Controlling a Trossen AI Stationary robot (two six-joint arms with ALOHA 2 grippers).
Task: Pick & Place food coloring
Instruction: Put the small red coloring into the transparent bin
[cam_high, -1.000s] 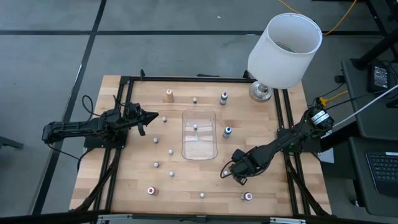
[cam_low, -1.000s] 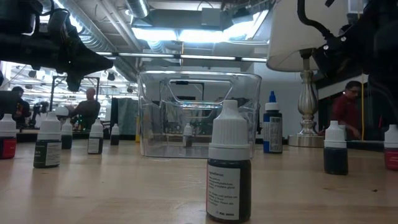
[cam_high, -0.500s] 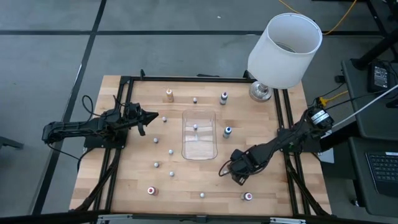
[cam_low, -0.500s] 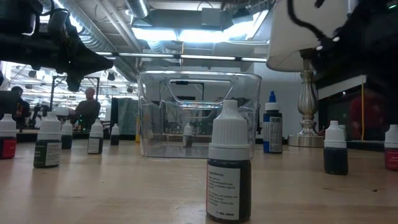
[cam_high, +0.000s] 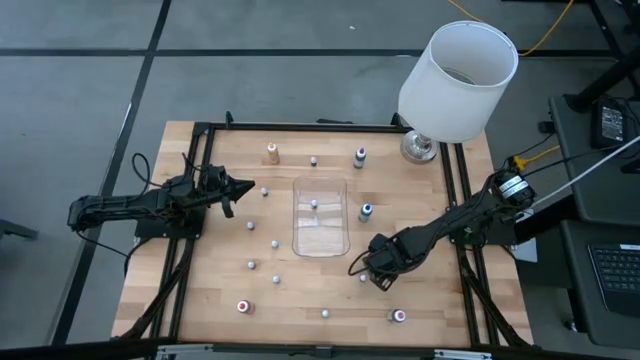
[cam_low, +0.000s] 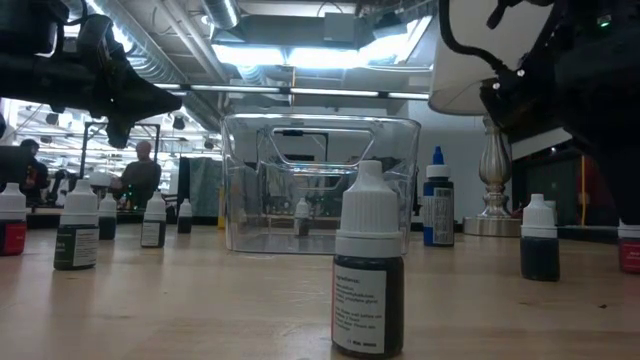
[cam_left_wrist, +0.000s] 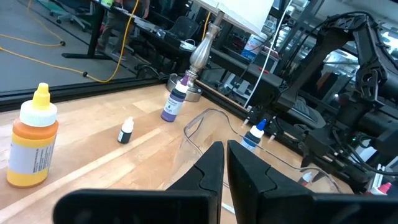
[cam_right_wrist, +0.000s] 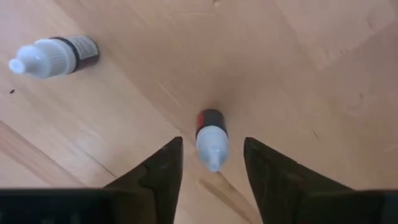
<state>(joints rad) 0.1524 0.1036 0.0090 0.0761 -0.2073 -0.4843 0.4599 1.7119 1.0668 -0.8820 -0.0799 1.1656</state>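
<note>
high view: right jaws (cam_high: 378, 272) hover low over the tabletop (cam_high: 220, 300) at about 5 o'clock from the clear tray (cam_high: 320, 215); left jaws (cam_high: 240, 187) wait at the tray's 9 o'clock, pinched shut on nothing.
low view: food coloring (cam_low: 368, 262) bottles stand scattered around the tray (one small bottle already inside it).
left wrist view: fingers pressed together, pointing over the tray toward the lamp base (cam_left_wrist: 199, 62).
right wrist view: right jaws partly open, holding nothing, straddling a red-banded bottle (cam_right_wrist: 211, 138) with a gap on each side.
doing it well: i'd centre on the bottle, drop straight, then close below the cap so it doesn't tip.
</note>
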